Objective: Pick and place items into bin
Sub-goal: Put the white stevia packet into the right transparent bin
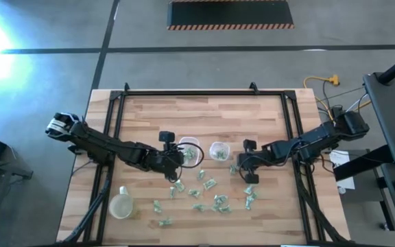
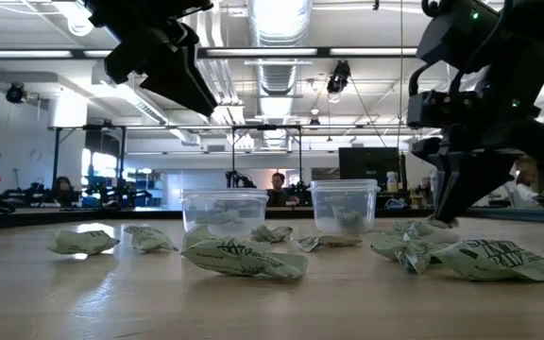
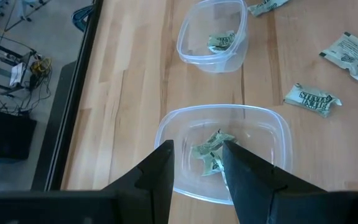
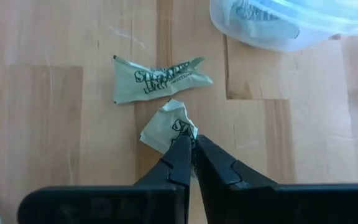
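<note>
The right gripper [image 4: 192, 144] is clenched on a crumpled pale-green and white wrapped piece [image 4: 166, 127] lying on the wooden table [image 1: 149, 110], pinching its near corner just short of the smaller clear plastic container [image 1: 219, 151]. Beyond that piece, a flatter printed packet [image 4: 160, 79] lies just beside it. The left gripper [image 3: 196, 163] hangs with fingers parted above the larger clear plastic container [image 3: 272, 134], which stands next to the smaller one; a green wrapper [image 3: 211, 151] lies inside the larger, between the fingertips. More scattered wrapped pieces [image 1: 208, 183] lie on the near side of both containers, and a round pale cup [image 1: 121, 205] sits well apart.
</note>
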{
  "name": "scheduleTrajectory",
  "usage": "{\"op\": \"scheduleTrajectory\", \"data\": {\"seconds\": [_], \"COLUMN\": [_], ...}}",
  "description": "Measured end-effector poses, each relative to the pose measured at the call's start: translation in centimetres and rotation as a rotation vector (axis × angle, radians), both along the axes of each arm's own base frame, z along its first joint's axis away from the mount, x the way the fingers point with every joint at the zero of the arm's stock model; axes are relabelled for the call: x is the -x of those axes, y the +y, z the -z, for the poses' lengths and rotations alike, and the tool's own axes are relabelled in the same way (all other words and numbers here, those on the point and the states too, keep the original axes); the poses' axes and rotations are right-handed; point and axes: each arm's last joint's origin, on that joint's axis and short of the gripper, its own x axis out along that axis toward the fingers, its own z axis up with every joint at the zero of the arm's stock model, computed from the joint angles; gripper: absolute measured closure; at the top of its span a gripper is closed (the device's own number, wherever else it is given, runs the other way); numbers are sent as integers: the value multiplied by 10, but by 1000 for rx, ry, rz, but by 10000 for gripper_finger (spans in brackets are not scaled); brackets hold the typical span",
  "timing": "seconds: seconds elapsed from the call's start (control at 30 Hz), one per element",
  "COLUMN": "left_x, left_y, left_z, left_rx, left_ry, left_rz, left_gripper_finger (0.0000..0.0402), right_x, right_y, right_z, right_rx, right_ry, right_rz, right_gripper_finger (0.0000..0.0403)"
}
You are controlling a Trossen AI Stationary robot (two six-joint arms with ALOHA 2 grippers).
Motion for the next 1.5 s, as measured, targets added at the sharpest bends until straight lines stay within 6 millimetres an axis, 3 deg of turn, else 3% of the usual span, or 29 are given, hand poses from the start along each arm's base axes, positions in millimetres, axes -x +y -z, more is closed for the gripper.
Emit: {"op": "scheduleTrajectory", "data": {"seconds": [0.37,0.77,1.17,1.5], "left_x": [0,0,0,0], "left_y": [0,0,0,0], "left_z": [1,1,1,2], "left_rx": [-1,0,0,-1], "left_ry": [3,-4,-5,-2], "left_rz": [0,0,0,0], "left_gripper_finger": [281,281,281,281], "right_x": [-1,-16,-39,-46], "right_y": [-1,-5,-2,-9], "right_z": [-21,-42,-33,-20], "right_rx": [34,311,400,430], "right_ry": [-74,-273,-371,-331], "right_rz": [17,12,-73,-72], "right_gripper_finger": [391,391,390,390]}}
